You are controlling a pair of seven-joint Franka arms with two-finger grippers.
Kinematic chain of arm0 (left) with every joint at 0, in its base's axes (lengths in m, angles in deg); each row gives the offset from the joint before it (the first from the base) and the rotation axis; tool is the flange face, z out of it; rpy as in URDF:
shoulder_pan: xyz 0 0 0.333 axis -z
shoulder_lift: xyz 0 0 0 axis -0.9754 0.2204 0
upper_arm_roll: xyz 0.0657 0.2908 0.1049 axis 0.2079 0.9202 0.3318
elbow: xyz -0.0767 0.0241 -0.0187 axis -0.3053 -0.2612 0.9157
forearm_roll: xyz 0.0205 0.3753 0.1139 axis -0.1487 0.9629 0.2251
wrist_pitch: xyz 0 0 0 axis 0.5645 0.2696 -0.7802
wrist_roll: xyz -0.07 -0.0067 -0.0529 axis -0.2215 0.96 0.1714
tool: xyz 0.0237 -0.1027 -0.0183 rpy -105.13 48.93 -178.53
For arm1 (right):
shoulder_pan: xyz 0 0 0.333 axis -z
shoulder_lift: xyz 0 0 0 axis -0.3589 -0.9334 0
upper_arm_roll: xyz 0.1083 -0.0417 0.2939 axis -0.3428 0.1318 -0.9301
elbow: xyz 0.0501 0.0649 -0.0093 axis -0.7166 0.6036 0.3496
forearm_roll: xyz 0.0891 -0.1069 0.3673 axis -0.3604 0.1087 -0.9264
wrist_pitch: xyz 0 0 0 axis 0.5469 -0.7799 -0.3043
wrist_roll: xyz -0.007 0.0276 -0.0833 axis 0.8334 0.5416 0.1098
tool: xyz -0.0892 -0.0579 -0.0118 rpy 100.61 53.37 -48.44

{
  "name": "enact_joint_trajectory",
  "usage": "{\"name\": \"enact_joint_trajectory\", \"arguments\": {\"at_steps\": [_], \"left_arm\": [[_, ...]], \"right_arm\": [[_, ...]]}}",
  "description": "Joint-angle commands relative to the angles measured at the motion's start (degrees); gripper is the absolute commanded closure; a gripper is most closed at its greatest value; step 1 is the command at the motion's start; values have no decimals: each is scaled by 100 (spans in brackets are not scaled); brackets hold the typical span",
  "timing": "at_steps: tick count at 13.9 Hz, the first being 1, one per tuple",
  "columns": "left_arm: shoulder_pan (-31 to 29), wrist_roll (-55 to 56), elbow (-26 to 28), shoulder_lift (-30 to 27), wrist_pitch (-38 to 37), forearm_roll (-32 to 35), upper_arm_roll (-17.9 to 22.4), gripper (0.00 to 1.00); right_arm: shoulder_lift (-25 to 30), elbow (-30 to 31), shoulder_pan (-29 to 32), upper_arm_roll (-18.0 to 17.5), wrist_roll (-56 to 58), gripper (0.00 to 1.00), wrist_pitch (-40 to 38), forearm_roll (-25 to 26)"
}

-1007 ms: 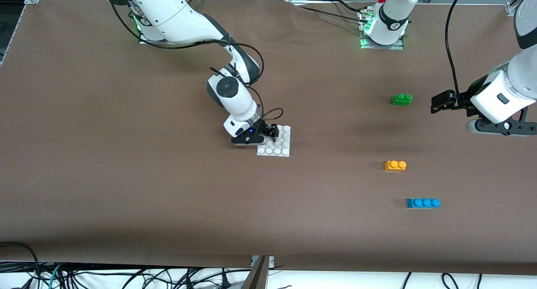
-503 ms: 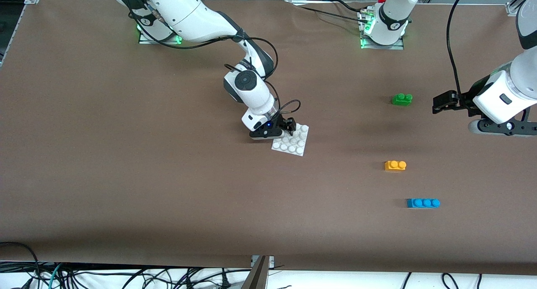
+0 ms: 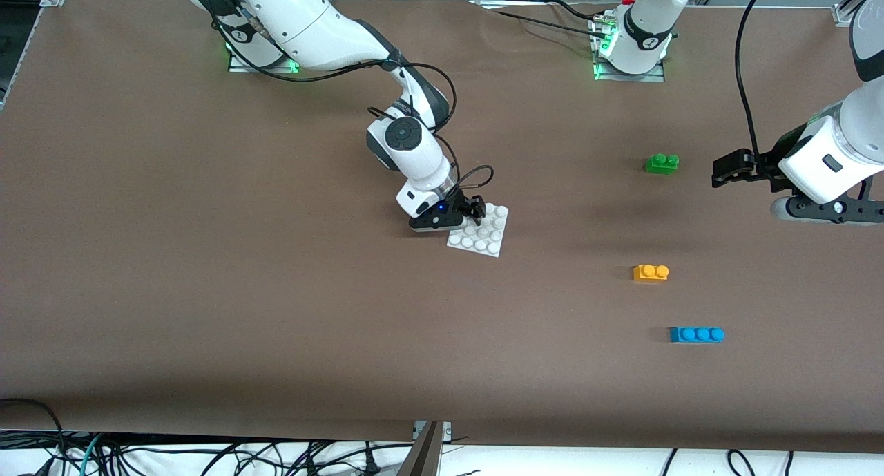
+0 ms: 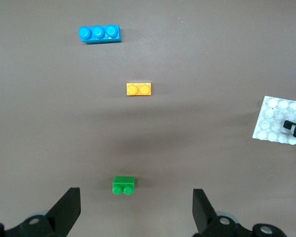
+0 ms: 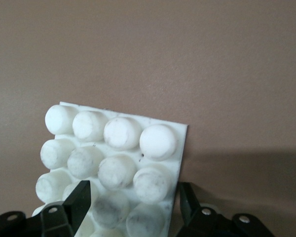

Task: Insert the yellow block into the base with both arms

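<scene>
The yellow block (image 3: 650, 272) lies alone on the brown table toward the left arm's end, and also shows in the left wrist view (image 4: 139, 89). The white base (image 3: 483, 238) lies flat near the table's middle. My right gripper (image 3: 475, 210) is down on the base's edge, with its fingers open around that edge and its outer studs (image 5: 113, 148). My left gripper (image 3: 722, 170) hangs open and empty in the air beside the green brick, apart from the yellow block. Its wide-apart fingers (image 4: 69, 207) frame the left wrist view.
A green two-stud brick (image 3: 661, 163) lies farther from the front camera than the yellow block. A blue three-stud brick (image 3: 696, 334) lies nearer to it. Cables hang below the table's front edge.
One second ago the base lay more toward the right arm's end. My right gripper slid it toward the left arm's end and turned it slightly. Over the last half second almost nothing moved.
</scene>
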State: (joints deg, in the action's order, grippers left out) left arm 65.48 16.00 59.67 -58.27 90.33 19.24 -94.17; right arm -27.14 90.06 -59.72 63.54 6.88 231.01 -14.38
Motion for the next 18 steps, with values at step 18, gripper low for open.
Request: {"name": "enact_joint_trajectory", "arguments": {"at_steps": [18], "left_arm": [[-148,33,47,1462,1223,417,23,0]], "right_arm": [[5018,619,3403,28,3656,1,-6861,-432]]}}
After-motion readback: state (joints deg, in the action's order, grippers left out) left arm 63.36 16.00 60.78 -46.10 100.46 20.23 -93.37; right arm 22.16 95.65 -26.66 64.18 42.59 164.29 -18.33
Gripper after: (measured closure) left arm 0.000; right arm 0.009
